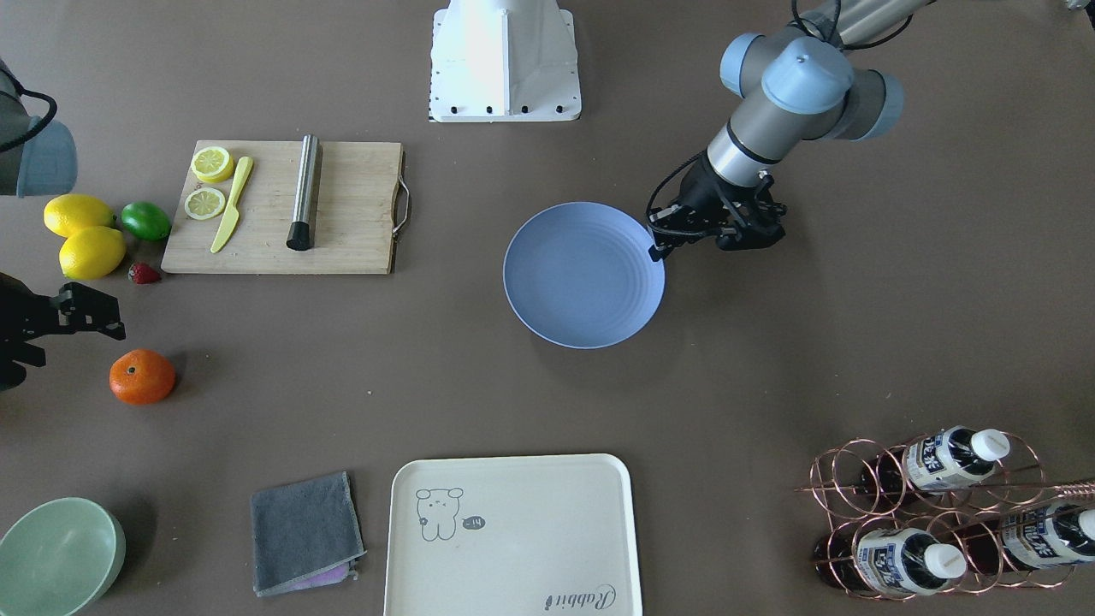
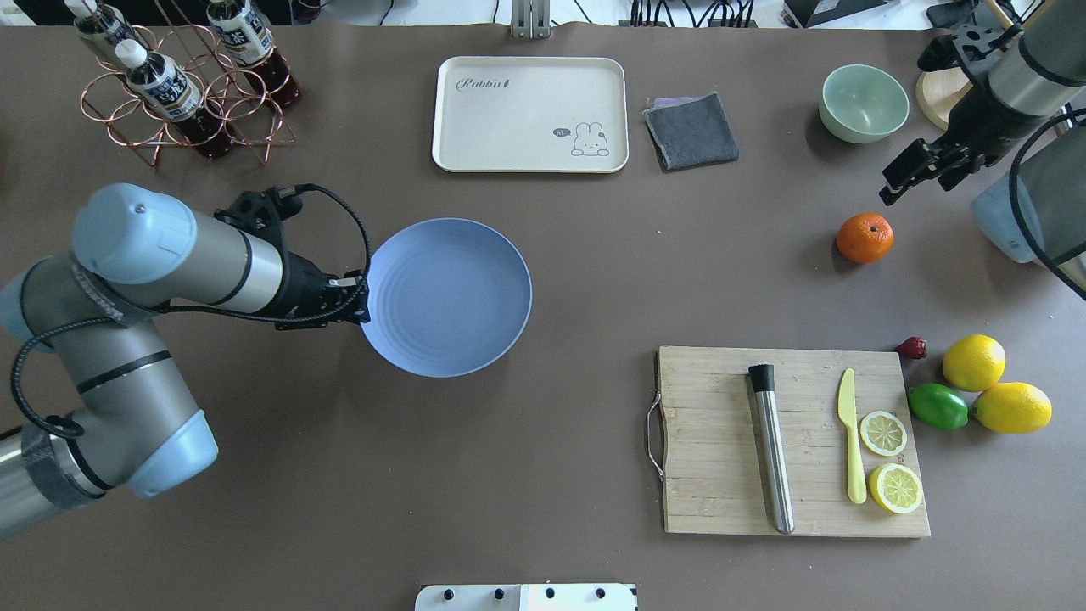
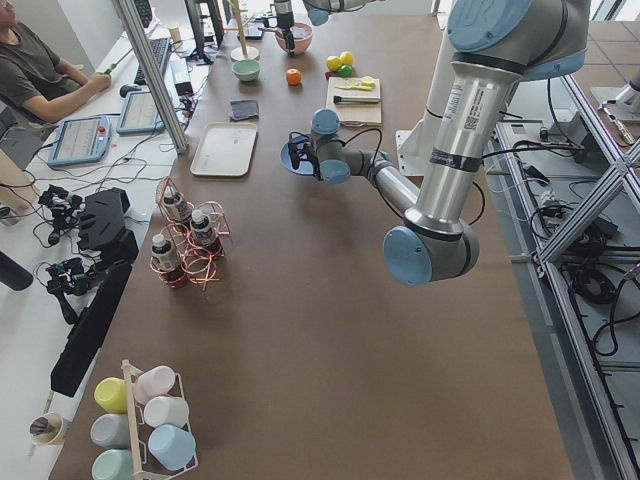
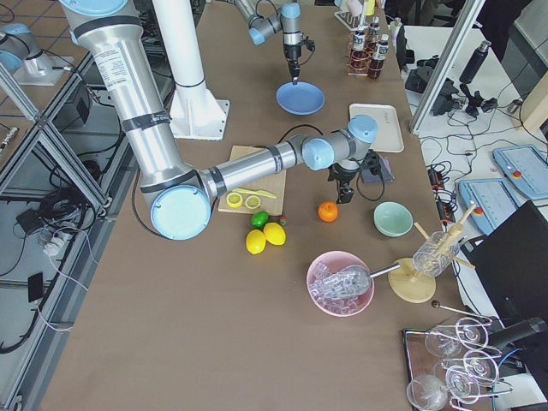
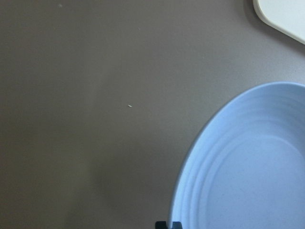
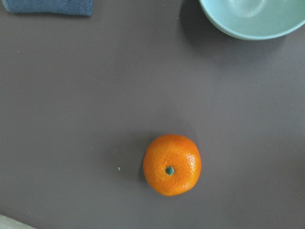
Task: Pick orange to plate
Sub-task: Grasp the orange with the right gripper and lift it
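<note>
Plainly readable is only "Rabbit", printed in script on the cream tray (image 1: 513, 547) beside a cartoon rabbit; the labels on the bottles (image 1: 949, 458) in the copper wire rack are too small to read. Everything rests on a matte brown table (image 1: 770, 368), with metal framing and an operators' desk alongside. The orange (image 2: 864, 237) lies stem up on the bare table, near the right gripper (image 2: 889, 193) but not touching it, and well apart from the plate (image 2: 450, 297). The right gripper holds nothing; it is wide open. The left gripper (image 2: 361, 305) sits at the plate's rim, and grips it
</note>
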